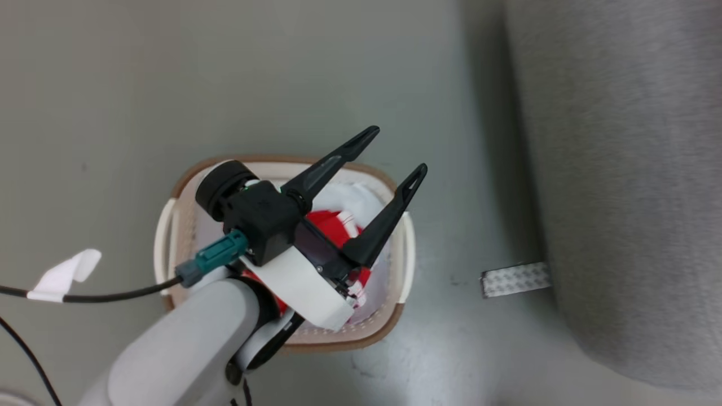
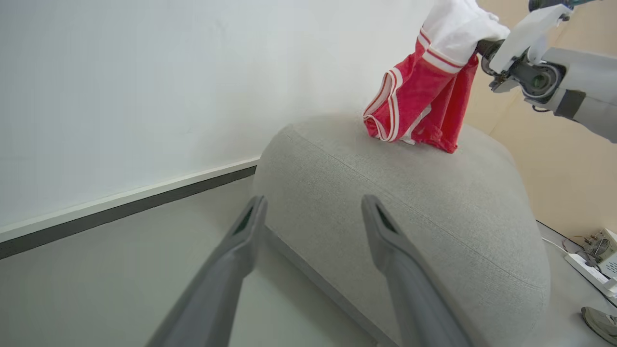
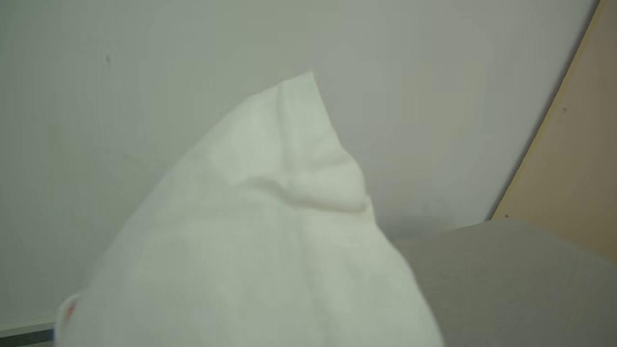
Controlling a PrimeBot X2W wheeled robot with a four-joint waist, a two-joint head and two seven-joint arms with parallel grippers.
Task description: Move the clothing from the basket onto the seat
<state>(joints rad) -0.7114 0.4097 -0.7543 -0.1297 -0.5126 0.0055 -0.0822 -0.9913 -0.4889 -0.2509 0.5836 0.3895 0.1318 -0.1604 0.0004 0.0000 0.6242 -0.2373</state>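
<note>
Clearly the biggest thing is the grey seat (image 1: pixel 620 169), which runs down the right side of the head view. In the left wrist view it (image 2: pixel 409 202) shows as a rounded, seamed cushion in front of a white wall (image 2: pixel 144 72) with a dark baseboard (image 2: pixel 120 207). The pale grey floor (image 1: pixel 113 84) spreads beneath.

Next, the basket (image 1: pixel 338 344) stands on the floor well apart from the seat, with its brown rim and a white side handle showing. Red and white clothing (image 1: pixel 330 223) still lies bunched inside it, partly hidden by the arm above.

A second piece, the held garment (image 2: pixel 424 96), is red with white striped trim and a white upper panel. It hangs from the right gripper (image 2: pixel 489 50), whose jaws are clamped on it. Its lower folds reach down to the seat's rounded top; I cannot tell whether they touch. In the right wrist view its white fabric (image 3: pixel 250 231) bulges up close to the lens, with the seat (image 3: pixel 506 279) behind.

The left gripper (image 1: pixel 396 151) hovers over the basket with its fingers spread wide and nothing between them. In its own wrist view it (image 2: pixel 313 202) points toward the seat's near edge.

Smaller things are a patterned tape strip (image 1: pixel 516 279) on the floor by the seat, a white tag (image 1: pixel 65 276) on a black cable, a power strip (image 2: pixel 590 272) and a shoe (image 2: pixel 600 323).
</note>
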